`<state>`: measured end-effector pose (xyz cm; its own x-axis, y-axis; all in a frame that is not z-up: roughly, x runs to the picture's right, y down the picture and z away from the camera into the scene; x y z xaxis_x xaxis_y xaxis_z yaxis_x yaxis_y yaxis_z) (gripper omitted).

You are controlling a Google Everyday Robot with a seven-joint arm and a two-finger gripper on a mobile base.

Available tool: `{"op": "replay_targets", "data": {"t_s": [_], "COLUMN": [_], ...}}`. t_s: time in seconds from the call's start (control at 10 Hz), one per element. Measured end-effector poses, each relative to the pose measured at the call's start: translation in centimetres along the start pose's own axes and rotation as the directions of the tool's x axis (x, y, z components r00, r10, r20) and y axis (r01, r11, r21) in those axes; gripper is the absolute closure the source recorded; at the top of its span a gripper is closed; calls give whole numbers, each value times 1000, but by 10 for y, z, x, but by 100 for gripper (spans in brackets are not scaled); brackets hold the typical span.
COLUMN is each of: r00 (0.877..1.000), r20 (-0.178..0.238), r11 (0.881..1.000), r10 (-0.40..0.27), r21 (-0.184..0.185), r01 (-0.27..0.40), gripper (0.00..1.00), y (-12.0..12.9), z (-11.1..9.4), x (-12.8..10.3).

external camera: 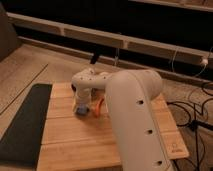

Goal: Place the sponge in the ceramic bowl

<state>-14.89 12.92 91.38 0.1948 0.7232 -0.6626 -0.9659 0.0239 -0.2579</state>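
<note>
The sponge (pixel 80 109) is a small blue-grey block lying on the wooden table (pixel 75 145), left of centre. My gripper (pixel 82 100) hangs from the white wrist directly over the sponge and down against it, hiding its upper part. A thin orange-red tool (pixel 98 106) lies just right of the sponge. The ceramic bowl is out of view; my large white arm (pixel 137 115) covers the right half of the table.
A dark mat (pixel 25 125) lies on the floor along the table's left edge. A small black object (pixel 95 58) stands beyond the table's far edge. Cables (pixel 192 107) trail on the floor at the right.
</note>
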Motion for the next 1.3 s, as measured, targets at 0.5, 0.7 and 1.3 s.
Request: {"op": "replay_targets", "data": {"t_s": [0.5,0.7,1.3], "r00": [995,994,991], "r20": [68,88,124], "r11": [997,997,997], "r10": [-73,-68,-40], "r21": [35,31,65], "r01": [70,66,32], "gripper": [98,100,100], "y": [9,19,21], "z": [-35,-62,-112], "x": [-15,-6,13]}}
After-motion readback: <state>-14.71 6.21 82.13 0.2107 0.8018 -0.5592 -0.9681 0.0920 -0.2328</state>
